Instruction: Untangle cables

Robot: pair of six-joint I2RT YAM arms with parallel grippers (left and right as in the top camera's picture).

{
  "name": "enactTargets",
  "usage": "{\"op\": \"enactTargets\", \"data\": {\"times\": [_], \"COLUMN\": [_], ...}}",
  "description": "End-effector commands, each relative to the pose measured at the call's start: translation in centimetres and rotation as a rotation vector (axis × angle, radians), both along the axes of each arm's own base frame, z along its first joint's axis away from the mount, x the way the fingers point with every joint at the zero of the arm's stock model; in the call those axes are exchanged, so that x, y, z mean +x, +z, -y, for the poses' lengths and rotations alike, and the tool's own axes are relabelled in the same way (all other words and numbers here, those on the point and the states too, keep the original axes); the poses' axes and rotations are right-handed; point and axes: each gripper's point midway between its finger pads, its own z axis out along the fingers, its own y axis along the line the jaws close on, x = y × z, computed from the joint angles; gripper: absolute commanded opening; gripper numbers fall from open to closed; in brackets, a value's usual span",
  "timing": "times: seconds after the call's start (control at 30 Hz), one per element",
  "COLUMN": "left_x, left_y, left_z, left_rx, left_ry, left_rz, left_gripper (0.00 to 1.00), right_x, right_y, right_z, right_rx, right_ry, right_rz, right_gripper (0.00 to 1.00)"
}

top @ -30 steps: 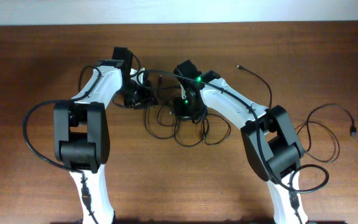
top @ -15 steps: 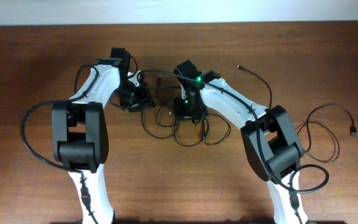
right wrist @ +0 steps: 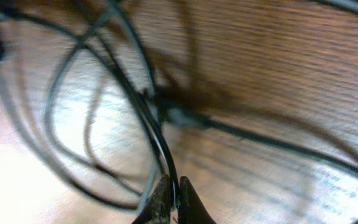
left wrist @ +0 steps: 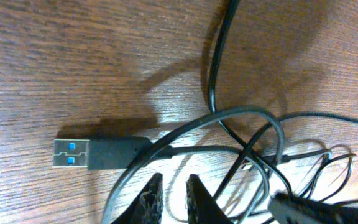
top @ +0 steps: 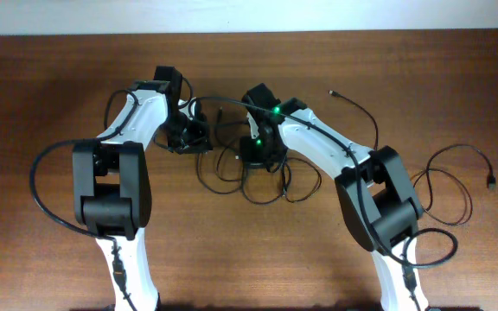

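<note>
The cables [top: 247, 177] lie in a knotted bundle of thin black loops at the middle of the wooden tabletop [top: 50, 86]. One USB plug [left wrist: 89, 154] rests flat at the bundle's edge, and a looser cord [top: 456, 186] trails well apart from the bundle on the right. The right end effector [right wrist: 170, 198], over the bundle's upper part, is closed with a strand running straight into its fingertips. The left end effector [left wrist: 174, 196], just left of the bundle, shows a narrow gap between its fingers; whether it pinches a cord cannot be told. Parting the knot cleanly likely calls for one firm anchor while the other side slowly draws a single strand outward, stopping if loops tighten.
</note>
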Motion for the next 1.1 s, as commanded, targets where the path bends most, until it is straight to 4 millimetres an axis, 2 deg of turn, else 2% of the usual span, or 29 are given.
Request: {"op": "enactTargets", "data": {"times": [0.0, 0.17, 0.23, 0.43, 0.53, 0.57, 0.67, 0.77, 0.83, 0.87, 0.9, 0.97, 1.07], "left_x": [0.7, 0.8, 0.8, 0.9, 0.9, 0.9, 0.9, 0.9, 0.9, 0.9, 0.9, 0.8, 0.8], "left_y": [0.0, 0.0, -0.1, -0.2, -0.2, -0.2, -0.1, -0.1, -0.1, -0.1, -0.1, -0.1, -0.1], "left_z": [0.0, 0.0, -0.2, -0.3, -0.3, -0.3, -0.2, -0.3, -0.3, -0.3, -0.3, -0.3, -0.3], "left_rx": [0.009, 0.009, 0.022, 0.031, 0.031, 0.031, 0.023, 0.023, 0.023, 0.023, 0.023, 0.023, 0.023], "left_ry": [-0.007, -0.007, -0.007, -0.006, -0.006, -0.006, -0.006, -0.003, -0.004, -0.004, -0.004, -0.004, -0.004], "left_rz": [0.021, 0.024, 0.025, 0.029, 0.028, 0.029, 0.027, 0.026, 0.027, 0.027, 0.027, 0.024, 0.024], "left_gripper": [0.14, 0.16, 0.16, 0.16, 0.16, 0.17, 0.22, 0.29, 0.33, 0.33, 0.33, 0.37, 0.38], "right_x": [0.4, -1.5, -2.0, -4.7, -6.2, -6.5, -6.9, -6.4, -6.6, -6.6, -6.6, -6.2, -5.7], "right_y": [7.4, 12.1, 14.3, 25.6, 28.4, 28.7, 28.5, 26.5, 25.4, 24.2, 23.0, 20.4, 17.3], "right_z": [-1.3, -3.2, -3.4, -1.6, -0.6, -0.4, 0.0, 1.4, 1.5, 1.7, 1.8, 1.5, 1.0], "right_rx": [0.135, 0.313, 0.357, 0.456, 0.479, 0.48, 0.462, 0.353, 0.33, 0.3, 0.28, 0.247, 0.21], "right_ry": [0.057, 0.108, 0.129, 0.257, 0.262, 0.263, 0.279, 0.23, 0.227, 0.215, 0.208, 0.166, 0.123], "right_rz": [0.123, 0.102, 0.127, 0.417, 0.465, 0.469, 0.464, 0.437, 0.395, 0.353, 0.314, 0.221, 0.128], "right_gripper": [0.04, 0.04, 0.04, 0.04, 0.04, 0.04, 0.04, 0.04, 0.07, 0.27, 0.37, 0.4, 0.43]}}
